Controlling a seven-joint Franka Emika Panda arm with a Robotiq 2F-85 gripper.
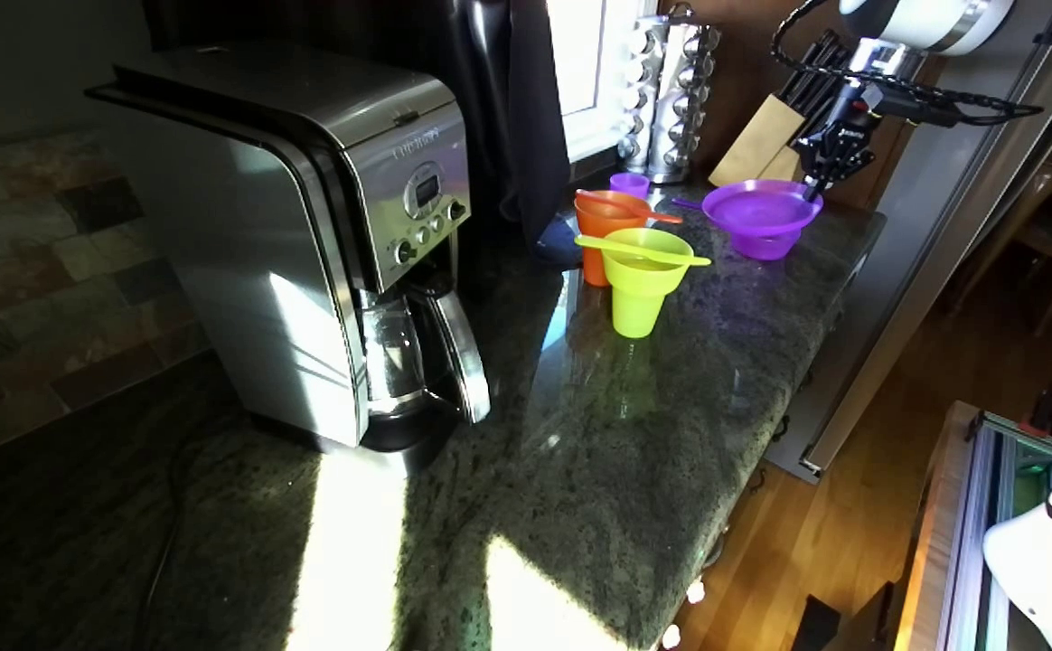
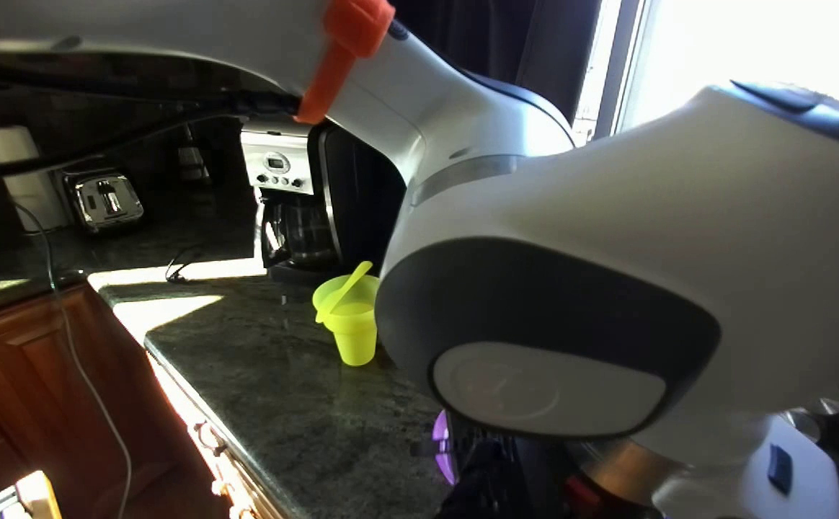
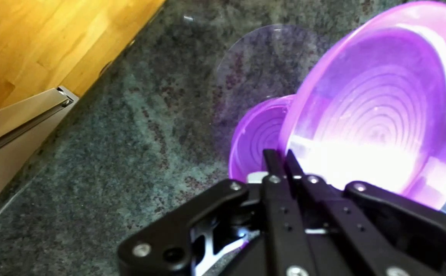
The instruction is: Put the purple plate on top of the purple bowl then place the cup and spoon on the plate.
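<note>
The purple plate (image 1: 761, 206) is a wide shallow disc over the purple bowl (image 1: 765, 246) at the counter's far end. My gripper (image 1: 812, 191) is shut on the plate's rim. In the wrist view the gripper (image 3: 283, 155) pinches the rim of the plate (image 3: 376, 96), which looks tilted. The bowl (image 3: 259, 138) sits on the counter, partly hidden by plate and fingers. I cannot tell whether plate and bowl touch. The small purple cup (image 1: 630, 184) stands behind the orange vessel. A thin purple handle (image 1: 687, 204), apparently a spoon, shows left of the plate.
A yellow-green cup (image 1: 643, 280) and orange vessel (image 1: 600, 244) stand on the counter with spoons across their tops. A knife block (image 1: 758, 140), spice rack (image 1: 671, 99) and coffee maker (image 1: 309, 226) stand along the back. The counter's edge (image 3: 89, 92) is close to the bowl.
</note>
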